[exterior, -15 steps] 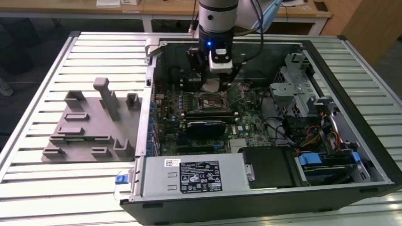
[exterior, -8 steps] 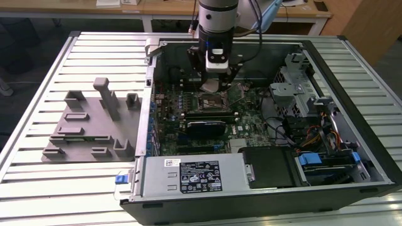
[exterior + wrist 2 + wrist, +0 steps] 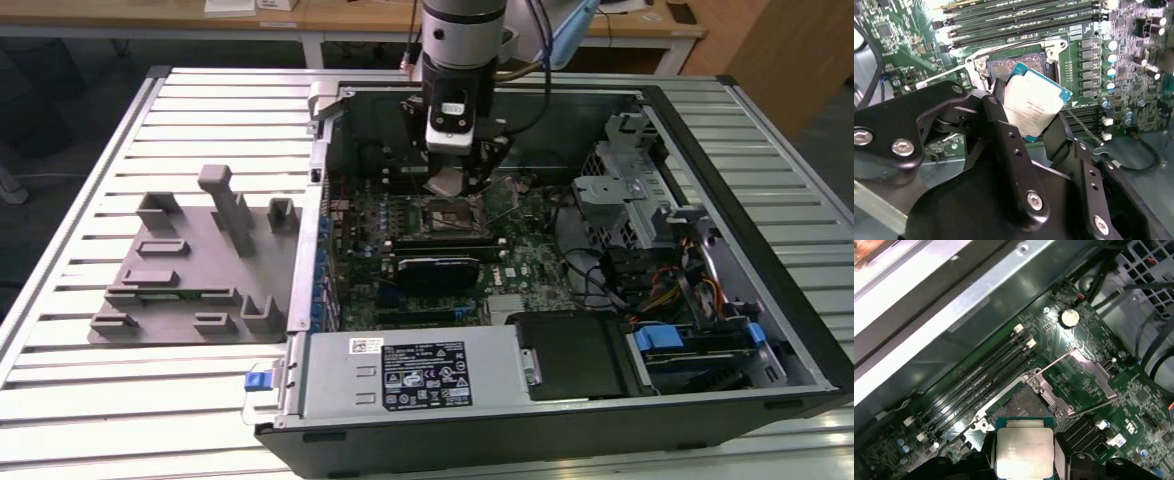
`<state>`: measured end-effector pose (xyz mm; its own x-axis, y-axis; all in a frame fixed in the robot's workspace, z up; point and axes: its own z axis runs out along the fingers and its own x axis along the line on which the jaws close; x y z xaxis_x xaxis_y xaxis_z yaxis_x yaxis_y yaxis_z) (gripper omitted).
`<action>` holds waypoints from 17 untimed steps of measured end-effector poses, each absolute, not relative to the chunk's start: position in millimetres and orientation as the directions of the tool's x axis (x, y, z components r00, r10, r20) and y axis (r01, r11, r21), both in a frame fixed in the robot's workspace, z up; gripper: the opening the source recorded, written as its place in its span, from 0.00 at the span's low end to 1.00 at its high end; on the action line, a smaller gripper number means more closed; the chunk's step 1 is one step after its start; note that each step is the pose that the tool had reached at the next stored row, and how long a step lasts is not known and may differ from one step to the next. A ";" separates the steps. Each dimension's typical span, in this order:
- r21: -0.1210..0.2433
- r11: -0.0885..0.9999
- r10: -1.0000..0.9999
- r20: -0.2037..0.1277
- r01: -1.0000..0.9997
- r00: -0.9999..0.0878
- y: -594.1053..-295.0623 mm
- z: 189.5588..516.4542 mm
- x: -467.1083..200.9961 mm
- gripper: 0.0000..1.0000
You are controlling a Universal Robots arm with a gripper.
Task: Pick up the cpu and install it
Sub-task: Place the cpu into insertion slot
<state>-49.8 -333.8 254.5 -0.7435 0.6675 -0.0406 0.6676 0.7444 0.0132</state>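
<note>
Gripper point(image 3: 1030, 116) pinches the cpu point(image 3: 1024, 452) by its edges above the open socket point(image 3: 1021, 407), probably to keep its contacts untouched.

Beneath the cpu point(image 3: 1024, 452), the open socket point(image 3: 1019, 402) lies clear; its swung-open retention frame point(image 3: 1049, 392) stands at one end, memory slots point(image 3: 979, 380) along both sides.

There was one robot arm point(image 3: 461, 40) with one gripper point(image 3: 1030, 114), and one chip point(image 3: 1024, 450). One computer case point(image 3: 534, 440) lay open, with one green board point(image 3: 530, 218), one socket point(image 3: 1016, 402) and one round battery point(image 3: 1070, 316) counted inside. One grey moulded tray point(image 3: 180, 292) stood outside.
</note>
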 end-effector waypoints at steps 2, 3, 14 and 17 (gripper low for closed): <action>0.013 0.727 0.687 -0.041 0.687 -0.726 -333.8 254.5 -49.8 0.55; 0.013 0.718 0.696 -0.041 0.696 -0.717 -333.8 254.5 -49.8 0.55; 0.013 0.616 0.787 -0.041 0.787 -0.615 -333.8 254.5 -49.8 0.55; 0.013 0.580 0.814 -0.041 0.814 -0.579 -333.8 254.4 -49.8 0.55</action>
